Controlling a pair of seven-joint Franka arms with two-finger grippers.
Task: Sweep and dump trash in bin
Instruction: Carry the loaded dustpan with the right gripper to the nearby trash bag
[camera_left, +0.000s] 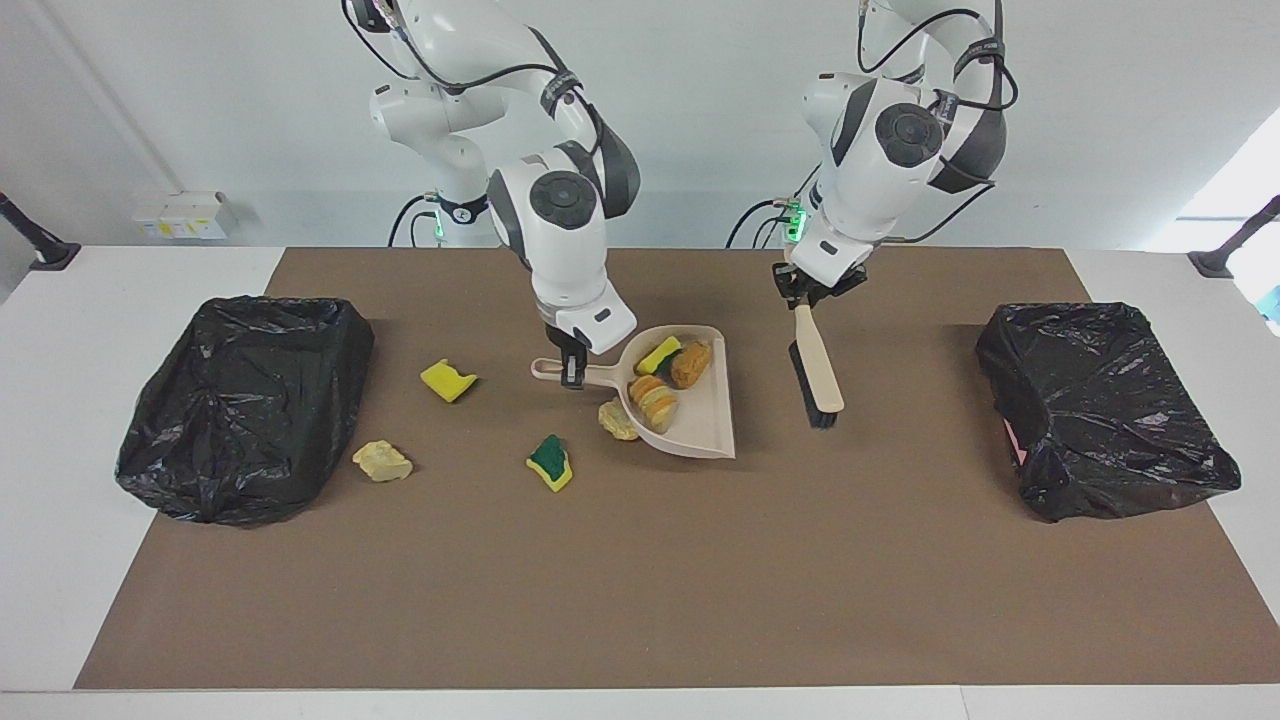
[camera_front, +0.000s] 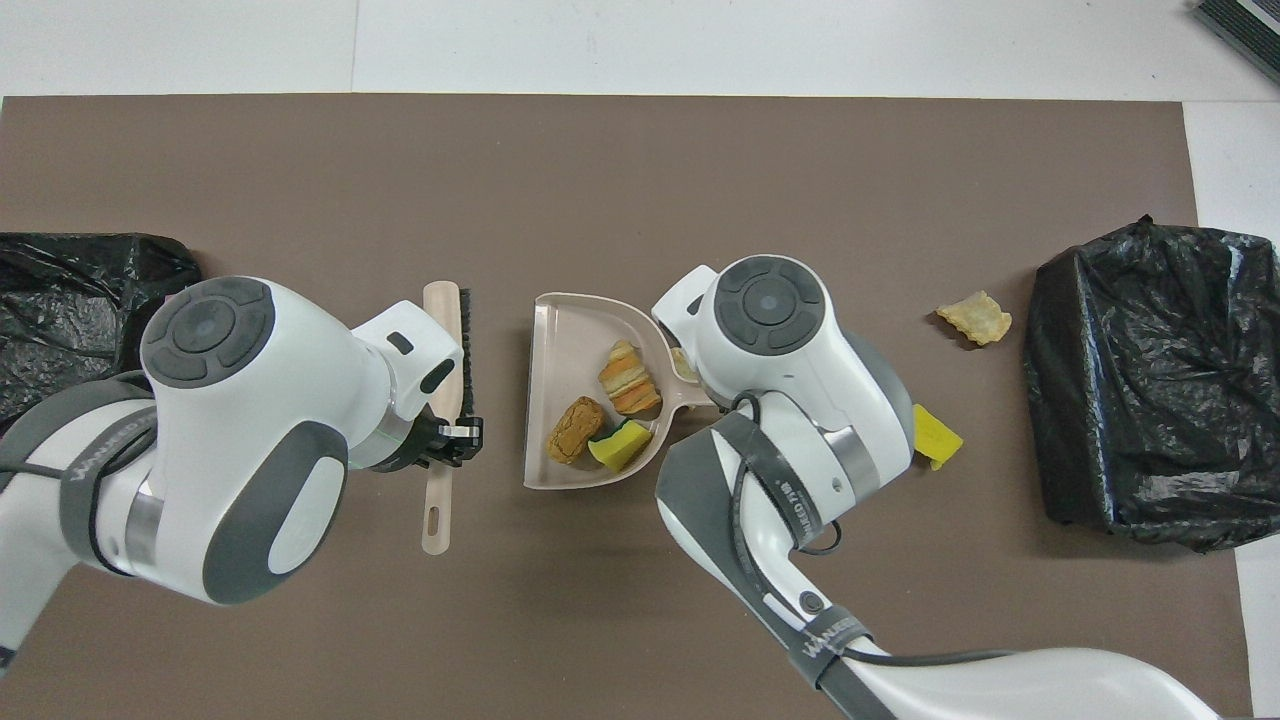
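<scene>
The beige dustpan (camera_left: 700, 425) (camera_front: 560, 330) lies mid-mat, its mouth toward the left arm's end. My right gripper (camera_left: 572, 372) is shut on its handle. Three trash chunks lie in it: yellow-green (camera_left: 658, 354), orange-brown (camera_left: 690, 364) and striped orange (camera_left: 654, 400). A beige chunk (camera_left: 617, 420) sits against the pan's outer wall. A yellow chunk (camera_left: 447, 380), a pale beige one (camera_left: 382, 461) and a green-yellow one (camera_left: 551, 462) lie loose toward the right arm's end. My left gripper (camera_left: 803, 298) (camera_front: 447, 432) is shut on the brush (camera_left: 817, 375) (camera_front: 443, 330), held beside the pan's mouth, apart from it.
Two bins lined with black bags stand at the mat's ends: one (camera_left: 245, 405) (camera_front: 1150, 380) at the right arm's end, close to the loose chunks, and one (camera_left: 1100, 420) (camera_front: 70, 300) at the left arm's end. The brown mat (camera_left: 640, 580) covers the table's middle.
</scene>
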